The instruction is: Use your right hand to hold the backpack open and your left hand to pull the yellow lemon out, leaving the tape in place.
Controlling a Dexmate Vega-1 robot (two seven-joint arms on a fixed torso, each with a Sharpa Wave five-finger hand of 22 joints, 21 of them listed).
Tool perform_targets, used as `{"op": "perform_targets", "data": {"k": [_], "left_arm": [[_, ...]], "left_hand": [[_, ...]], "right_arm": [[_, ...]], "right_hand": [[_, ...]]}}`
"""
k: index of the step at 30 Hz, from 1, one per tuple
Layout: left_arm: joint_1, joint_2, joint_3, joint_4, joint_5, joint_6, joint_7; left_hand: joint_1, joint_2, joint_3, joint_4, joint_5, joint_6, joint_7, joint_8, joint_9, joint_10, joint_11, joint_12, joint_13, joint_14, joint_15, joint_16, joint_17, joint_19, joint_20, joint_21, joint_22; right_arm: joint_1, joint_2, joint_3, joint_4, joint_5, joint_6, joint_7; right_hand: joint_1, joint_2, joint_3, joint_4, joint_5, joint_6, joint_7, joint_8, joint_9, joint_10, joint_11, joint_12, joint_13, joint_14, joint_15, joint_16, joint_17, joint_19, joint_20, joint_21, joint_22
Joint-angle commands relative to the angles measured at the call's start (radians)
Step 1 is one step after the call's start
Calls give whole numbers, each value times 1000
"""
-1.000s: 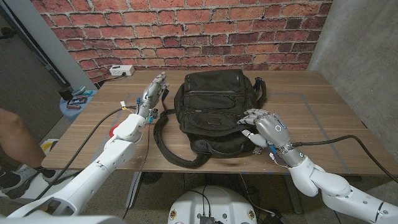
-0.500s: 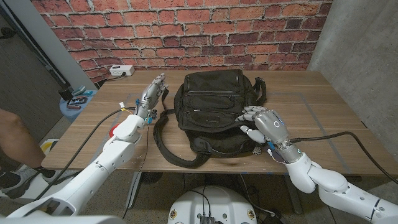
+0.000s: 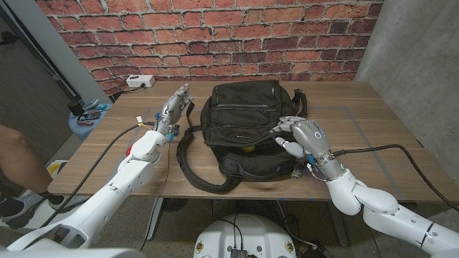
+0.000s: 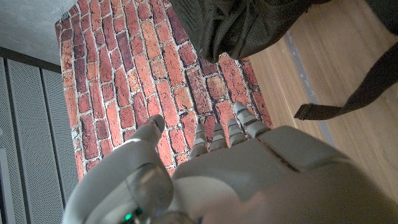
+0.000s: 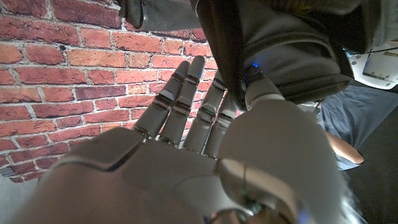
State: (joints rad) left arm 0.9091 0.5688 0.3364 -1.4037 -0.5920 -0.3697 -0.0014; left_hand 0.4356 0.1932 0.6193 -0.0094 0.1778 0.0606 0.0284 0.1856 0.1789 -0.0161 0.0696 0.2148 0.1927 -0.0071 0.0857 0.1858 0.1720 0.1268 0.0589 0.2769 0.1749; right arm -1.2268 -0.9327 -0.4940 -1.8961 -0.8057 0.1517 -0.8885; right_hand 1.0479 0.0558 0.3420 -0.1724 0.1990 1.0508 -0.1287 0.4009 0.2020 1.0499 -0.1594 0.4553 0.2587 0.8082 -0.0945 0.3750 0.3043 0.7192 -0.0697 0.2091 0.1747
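Black backpack (image 3: 244, 132) lies on the wooden tabletop (image 3: 373, 136), roughly centre, straps trailing toward the robot's side. Right hand (image 3: 305, 136) sits at the backpack's right edge, fingers (image 3: 287, 122) hooked on the edge of the fabric and lifting it; in the right wrist view the dark fabric edge (image 5: 233, 56) runs between the thumb and the other fingers, so it reads as pinched and held, though the exact contact is hard to see. A small yellow patch, probably the lemon (image 3: 247, 149), shows in the gap of the opened backpack, low on the front face, near the right hand but not touching it. Left hand (image 3: 174, 107) is over the tabletop just left of the backpack, apart from it, fingers straight and close together, holding nothing; left wrist view shows the same extended fingers (image 4: 217, 134) with the backpack's fabric beyond them. White power strip (image 3: 140, 82) lies at the tabletop's far left corner. Brick wall (image 3: 215, 36) behind.
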Motion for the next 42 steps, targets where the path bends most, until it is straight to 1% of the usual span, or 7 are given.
{"op": "perform_targets", "data": {"k": [1,13,18,25,31,39,42], "left_arm": [[-38,-12,10,38,-3,14,-11],[-66,-13,24,49,8,38,-12],[-69,-12,26,45,16,38,-6],[-60,-5,24,26,26,31,4],[-40,15,21,-6,34,40,10],[-19,36,16,-41,37,52,14],[-15,44,15,-53,40,54,13]], "left_hand": [[11,2,1,2,7,12,-1,4,3,6,2,2,4,1,5,0,3,9,2,-8,1],[14,1,2,1,7,12,0,3,3,6,2,1,4,0,6,-1,2,9,1,-11,1],[16,0,3,-1,8,12,0,2,3,5,2,1,4,-1,6,-2,2,9,2,-13,1],[19,-3,5,-5,8,14,1,3,3,6,4,1,4,-2,7,-3,1,10,2,-16,1],[26,-5,8,-12,10,19,5,4,3,8,4,1,4,-1,8,-4,-1,10,4,-19,1],[34,-8,12,-22,12,26,7,6,3,10,4,1,3,-1,9,-4,-2,11,3,-21,1],[37,-9,13,-25,13,28,8,6,3,12,6,1,3,-1,8,-5,-2,12,2,-22,0]], "right_arm": [[8,19,53,1,126,62,89],[17,43,103,14,227,110,176],[17,50,122,14,248,125,203],[12,61,146,6,272,136,237],[11,64,166,-8,286,141,272],[28,90,173,-2,288,152,289],[38,99,175,6,306,164,302]], "right_hand": [[15,0,-4,3,-2,25,-19,2,4,14,-1,6,2,10,-144,6,4,8,-97,2,2],[22,1,-8,5,-3,28,-18,3,4,17,-2,9,4,17,-143,4,5,6,-96,1,2],[24,2,-10,7,-4,29,-17,3,4,17,-1,10,7,22,-143,4,6,5,-95,1,2],[26,2,-12,9,-4,29,-15,3,5,19,-2,11,9,24,-142,1,5,4,-95,1,2],[30,2,-14,8,-4,29,-14,2,5,19,-4,12,11,26,-143,-1,6,4,-94,0,2],[34,3,-17,10,-5,27,-11,1,5,18,-6,14,16,33,-143,1,9,2,-94,0,3],[36,4,-18,10,-5,27,-10,1,6,20,-6,15,17,34,-143,1,10,2,-94,0,3]]}}
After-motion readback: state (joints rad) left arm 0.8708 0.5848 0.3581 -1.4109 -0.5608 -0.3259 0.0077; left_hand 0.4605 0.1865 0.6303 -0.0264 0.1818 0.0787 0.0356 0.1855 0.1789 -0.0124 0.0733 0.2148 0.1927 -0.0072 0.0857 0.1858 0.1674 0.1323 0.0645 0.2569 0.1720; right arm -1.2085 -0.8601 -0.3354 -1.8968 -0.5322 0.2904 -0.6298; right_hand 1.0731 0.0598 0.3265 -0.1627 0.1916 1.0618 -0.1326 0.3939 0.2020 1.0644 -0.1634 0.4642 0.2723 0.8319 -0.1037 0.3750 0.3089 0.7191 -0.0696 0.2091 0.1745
